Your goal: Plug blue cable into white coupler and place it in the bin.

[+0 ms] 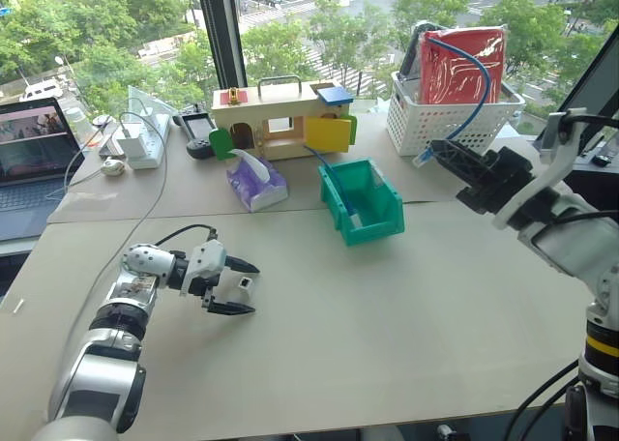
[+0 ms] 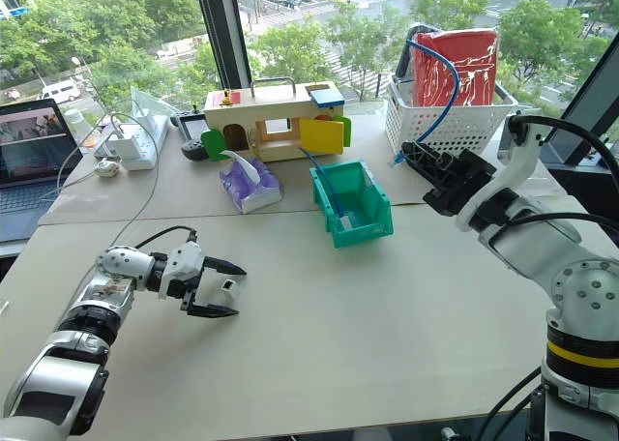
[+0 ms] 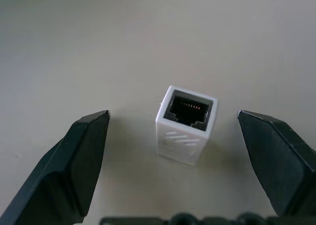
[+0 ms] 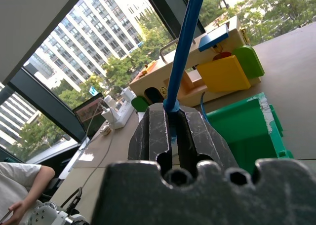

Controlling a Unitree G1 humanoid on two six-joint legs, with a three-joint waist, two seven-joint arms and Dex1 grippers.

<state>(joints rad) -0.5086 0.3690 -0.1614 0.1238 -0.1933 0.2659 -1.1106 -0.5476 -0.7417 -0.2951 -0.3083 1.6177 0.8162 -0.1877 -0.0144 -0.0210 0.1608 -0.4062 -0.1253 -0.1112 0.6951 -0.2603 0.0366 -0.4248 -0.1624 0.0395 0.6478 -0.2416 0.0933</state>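
Left gripper (image 1: 235,286): spread, low over the table (image 1: 387,325), one black finger on each side of the coupler (image 1: 244,284), with a clear gap on both sides in the wrist view, so bracketing it, not yet pinching. Coupler upright-looking in that view, open socket with its contact pins facing the camera, nothing plugged in.

Right gripper (image 1: 455,161): pressed together on the cable (image 1: 481,83) near its end, raised above the table, right of the bin (image 1: 363,201) and well apart from it. Cable rising from between the fingers, arching up over the red packet (image 1: 462,62) in the white basket (image 1: 447,120) behind the bin; a short end hanging down past the gripper toward the basket's front.

Bin near the table's middle, in front of the wooden toy house (image 1: 282,117), with a second blue cable (image 1: 334,182) lying into it from the house side. Coupler well to the left of the bin and nearer the robot.

By the look of things: cable in hand, coupler about to be taken. Left to do: closing on the coupler, lifting, mating plug to socket, dropping the joined pair in the bin.
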